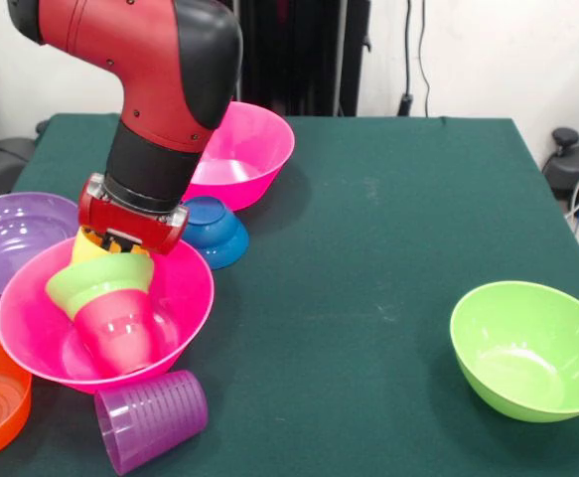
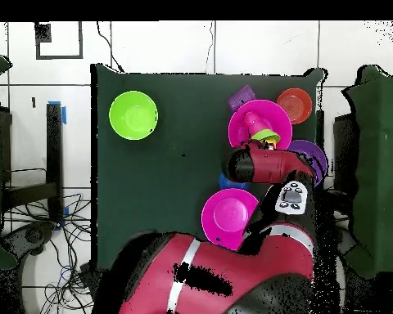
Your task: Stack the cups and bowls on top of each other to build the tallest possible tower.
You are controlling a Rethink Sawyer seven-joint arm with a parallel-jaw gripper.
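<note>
Bowls crowd one table (image 1: 388,229) side; middle open (lime bowl (image 1: 527,348) alone opposite)

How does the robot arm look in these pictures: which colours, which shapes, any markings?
The arm is thick and rounded, with glossy red shells and black joint sections. Small dark screws dot the red shell. It ends in a black cylindrical wrist and a red ring, with yellow parts below it. In the overhead view a grey panel sits on the arm.

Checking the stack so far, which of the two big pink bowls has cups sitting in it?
The nearer hot pink bowl, beside the purple bowl, holds the tilted cup stack; the far pink bowl is empty.
</note>
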